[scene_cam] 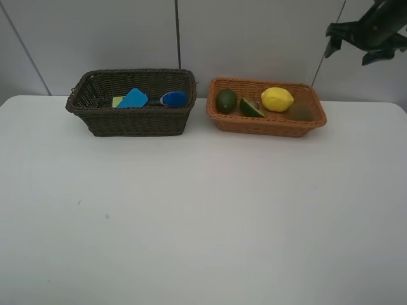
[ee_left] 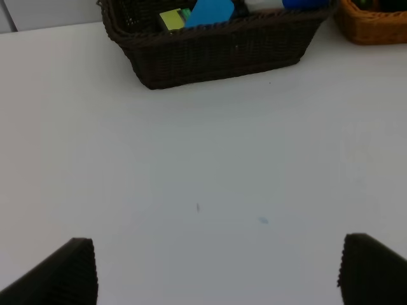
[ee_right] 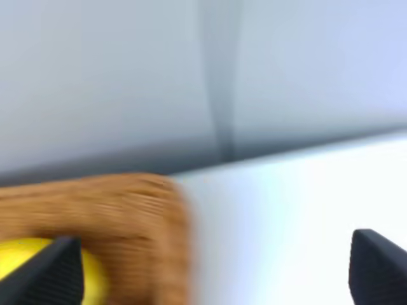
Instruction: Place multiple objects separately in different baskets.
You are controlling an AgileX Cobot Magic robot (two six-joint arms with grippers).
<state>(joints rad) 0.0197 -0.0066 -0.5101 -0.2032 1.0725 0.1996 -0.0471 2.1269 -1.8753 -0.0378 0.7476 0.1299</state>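
Right gripper (scene_cam: 367, 39) above seemingly blurred lemon (scene_cam: 277, 99)

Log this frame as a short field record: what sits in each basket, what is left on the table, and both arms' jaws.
dark basket: blue-capped bottle, a blue flat item, a yellow-green item; the rest is hidden by the wall
orange basket: lime, halved avocado, lemon, kiwi, faint
table: no loose items visible
left gripper: jaws open, holding nothing, high over the table
right gripper: jaws open, holding nothing, raised beside the orange basket
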